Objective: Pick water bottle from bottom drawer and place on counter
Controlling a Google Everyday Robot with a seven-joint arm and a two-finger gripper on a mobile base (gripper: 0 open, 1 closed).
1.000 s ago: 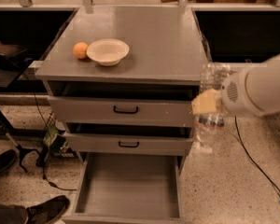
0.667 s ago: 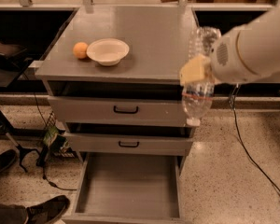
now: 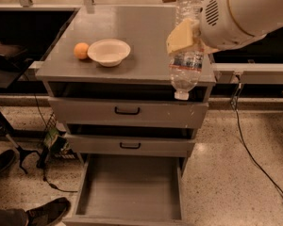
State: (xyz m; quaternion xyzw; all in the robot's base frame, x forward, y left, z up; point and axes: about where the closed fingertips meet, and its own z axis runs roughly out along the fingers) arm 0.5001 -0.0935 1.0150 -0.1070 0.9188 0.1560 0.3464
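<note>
My gripper [image 3: 187,40] is shut on the water bottle [image 3: 185,68], a clear crinkled plastic bottle held upside down with its pale cap at the bottom and a thin label band. The bottle hangs over the right front edge of the counter [image 3: 132,36], the flat grey top of the drawer cabinet. The bottom drawer [image 3: 129,192] is pulled open below, showing only its plain grey floor. My white arm [image 3: 245,13] comes in from the upper right.
A white bowl [image 3: 109,52] and an orange [image 3: 81,51] sit on the left part of the counter. Two shallower drawers with black handles [image 3: 127,110] stand partly open. Shoes [image 3: 30,213] and cables lie on the floor at the left.
My gripper has carried the bottle up and to the left, from beside the cabinet's right side to above the counter's right front edge.
</note>
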